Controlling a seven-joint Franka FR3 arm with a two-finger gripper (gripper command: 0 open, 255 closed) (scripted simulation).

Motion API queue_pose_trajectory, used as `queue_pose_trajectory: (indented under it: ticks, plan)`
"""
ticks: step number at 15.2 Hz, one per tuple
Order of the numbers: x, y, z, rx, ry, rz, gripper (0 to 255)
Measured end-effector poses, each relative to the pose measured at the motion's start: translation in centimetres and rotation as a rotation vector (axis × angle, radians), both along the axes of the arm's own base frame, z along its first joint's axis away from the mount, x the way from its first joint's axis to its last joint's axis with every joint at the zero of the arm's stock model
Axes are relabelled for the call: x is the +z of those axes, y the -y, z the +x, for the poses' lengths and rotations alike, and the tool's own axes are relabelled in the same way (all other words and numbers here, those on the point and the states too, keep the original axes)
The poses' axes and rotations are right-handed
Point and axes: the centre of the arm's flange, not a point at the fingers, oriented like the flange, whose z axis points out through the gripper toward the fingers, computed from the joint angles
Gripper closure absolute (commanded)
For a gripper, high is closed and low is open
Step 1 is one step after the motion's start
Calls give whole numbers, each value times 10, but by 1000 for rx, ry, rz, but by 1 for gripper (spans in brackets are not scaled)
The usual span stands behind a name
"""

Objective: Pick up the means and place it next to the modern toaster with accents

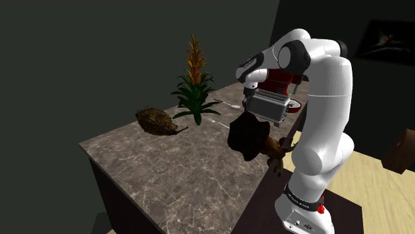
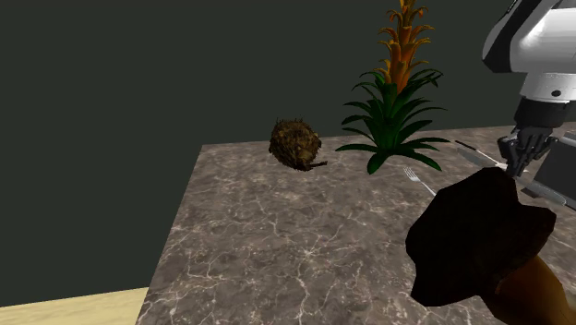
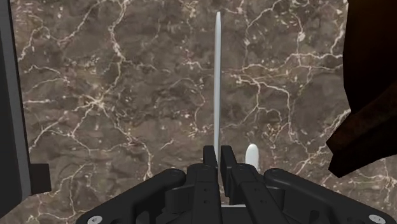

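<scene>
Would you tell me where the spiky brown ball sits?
In the shoulder view, the spiky brown ball lies on the marble counter, just left of the green plant.

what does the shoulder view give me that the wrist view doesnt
The shoulder view adds the orange-spiked plant, the spiky brown ball and the white arm. The wrist view adds the grasp up close: the gripper shut on a thin silver utensil. Both share the marble counter and the dark brown mushroom-shaped object.
</scene>
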Motion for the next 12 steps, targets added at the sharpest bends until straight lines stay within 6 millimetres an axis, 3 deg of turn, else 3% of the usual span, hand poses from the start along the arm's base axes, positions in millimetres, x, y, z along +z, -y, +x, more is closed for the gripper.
queue_pose_trajectory:
  ticks: [12]
  plan:
    - [-63,1,-1,0,0,0,255]
